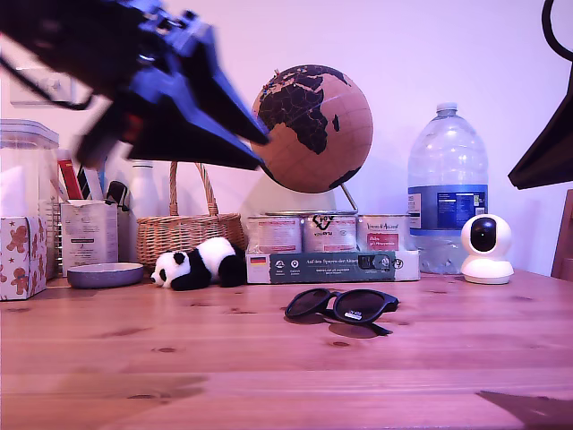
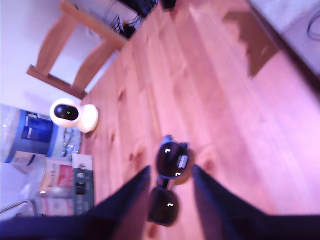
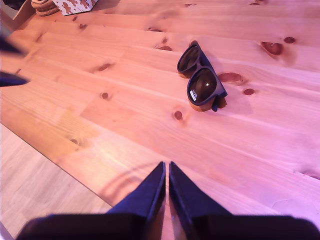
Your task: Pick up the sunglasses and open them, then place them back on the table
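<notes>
1. The sunglasses [image 1: 341, 308], matte black plastic with big rounded dark lenses and a white sticker, lie folded on the reddish-brown knotty pine table [image 1: 179, 358], in front of the cork globe [image 1: 312, 127]; nothing is done yet.
2. My first gripper [image 2: 170, 172] hangs above them, jaws spread wide.
3. My second gripper [image 3: 167, 167] waits well apart from the sunglasses, fingers pressed together, empty.

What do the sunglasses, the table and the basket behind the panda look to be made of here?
Sunglasses: probably plastic, since the black frame looks dull and the dark lenses show small glints; one lens carries a white sticker.
Table: wood, likely pine, with reddish planks, visible grain and dark knots, and a smooth, slightly sheeny finish.
Basket: woven wicker or similar, with tan strands and a looped handle.
</notes>
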